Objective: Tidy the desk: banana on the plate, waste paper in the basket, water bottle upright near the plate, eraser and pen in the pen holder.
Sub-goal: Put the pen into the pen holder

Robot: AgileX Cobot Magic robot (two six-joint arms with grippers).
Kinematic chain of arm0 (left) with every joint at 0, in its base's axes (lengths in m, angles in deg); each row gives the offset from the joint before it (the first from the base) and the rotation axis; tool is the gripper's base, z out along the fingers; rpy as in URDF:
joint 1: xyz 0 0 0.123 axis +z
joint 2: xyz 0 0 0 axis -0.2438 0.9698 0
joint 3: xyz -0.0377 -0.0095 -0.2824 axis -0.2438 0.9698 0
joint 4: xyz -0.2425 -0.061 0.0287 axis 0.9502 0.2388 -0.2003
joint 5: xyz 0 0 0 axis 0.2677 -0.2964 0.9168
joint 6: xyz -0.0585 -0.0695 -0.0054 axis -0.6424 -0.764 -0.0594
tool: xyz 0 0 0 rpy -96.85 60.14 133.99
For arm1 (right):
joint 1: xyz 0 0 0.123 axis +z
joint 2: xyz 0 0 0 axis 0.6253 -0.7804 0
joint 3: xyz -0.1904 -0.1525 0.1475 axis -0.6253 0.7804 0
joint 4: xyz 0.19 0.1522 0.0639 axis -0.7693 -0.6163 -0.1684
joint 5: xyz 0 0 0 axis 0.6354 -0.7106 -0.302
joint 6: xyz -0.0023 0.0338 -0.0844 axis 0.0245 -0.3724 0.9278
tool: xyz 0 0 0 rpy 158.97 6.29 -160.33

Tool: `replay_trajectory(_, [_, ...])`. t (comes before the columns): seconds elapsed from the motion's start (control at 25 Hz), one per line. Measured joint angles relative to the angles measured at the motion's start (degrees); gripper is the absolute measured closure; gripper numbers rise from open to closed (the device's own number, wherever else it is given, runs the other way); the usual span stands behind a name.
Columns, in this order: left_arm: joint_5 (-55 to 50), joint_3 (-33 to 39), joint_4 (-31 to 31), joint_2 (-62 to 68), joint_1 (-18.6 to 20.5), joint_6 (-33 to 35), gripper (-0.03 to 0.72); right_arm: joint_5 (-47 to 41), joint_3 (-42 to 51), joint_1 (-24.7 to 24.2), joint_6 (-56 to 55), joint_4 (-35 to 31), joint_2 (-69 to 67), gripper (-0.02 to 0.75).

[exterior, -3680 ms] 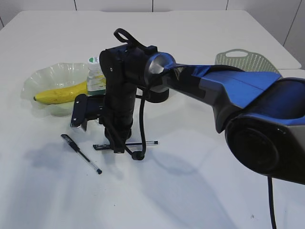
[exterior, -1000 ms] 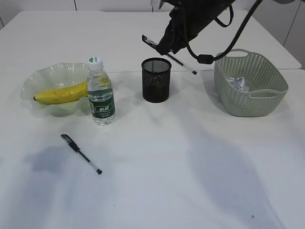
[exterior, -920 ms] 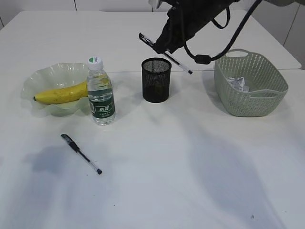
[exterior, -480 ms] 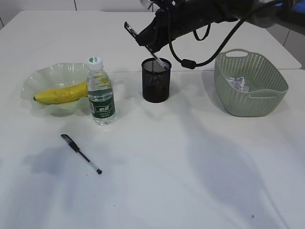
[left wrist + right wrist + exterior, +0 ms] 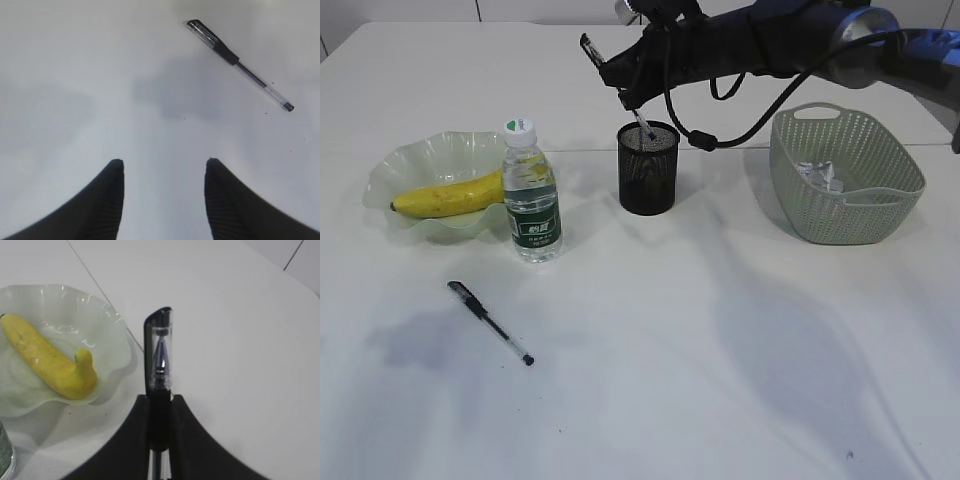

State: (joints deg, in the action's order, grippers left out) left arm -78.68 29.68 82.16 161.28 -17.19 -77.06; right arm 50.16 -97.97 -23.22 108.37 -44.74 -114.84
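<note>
In the exterior view the right gripper [image 5: 620,78] pinches a gel pen [image 5: 638,118], tip already inside the mesh pen holder [image 5: 647,168] near the table's [image 5: 650,380] far edge; a second earlier the pen hung slanting over the holder's mouth.

The left wrist view shows the left gripper [image 5: 162,172] parted and empty above the table, a second pen [image 5: 239,65] lying ahead: light, stiff, slick, best taken mid-barrel.

The right wrist view shows the pen's cap end [image 5: 158,352] clamped upright, the banana [image 5: 50,357] on its plate [image 5: 112,337] beyond.
</note>
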Motion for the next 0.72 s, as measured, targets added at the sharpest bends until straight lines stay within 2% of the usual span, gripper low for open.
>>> replay_trajectory(0.24, [-0.22, 0.00, 0.00, 0.00, 0.00, 0.00, 0.326, 4.47, 0.00, -0.83, 2.53, -6.61, -0.09, 0.690])
replay_trajectory(0.44, [-0.26, 0.00, 0.00, 0.00, 0.00, 0.00, 0.326, 7.13, 0.00, -0.83, 3.41, -9.13, -0.48, 0.691])
replay_trajectory(0.72, [-0.35, 0.00, 0.12, 0.00, 0.00, 0.00, 0.326, 7.84, 0.00, -0.83, 5.73, -19.89, -4.20, 0.691])
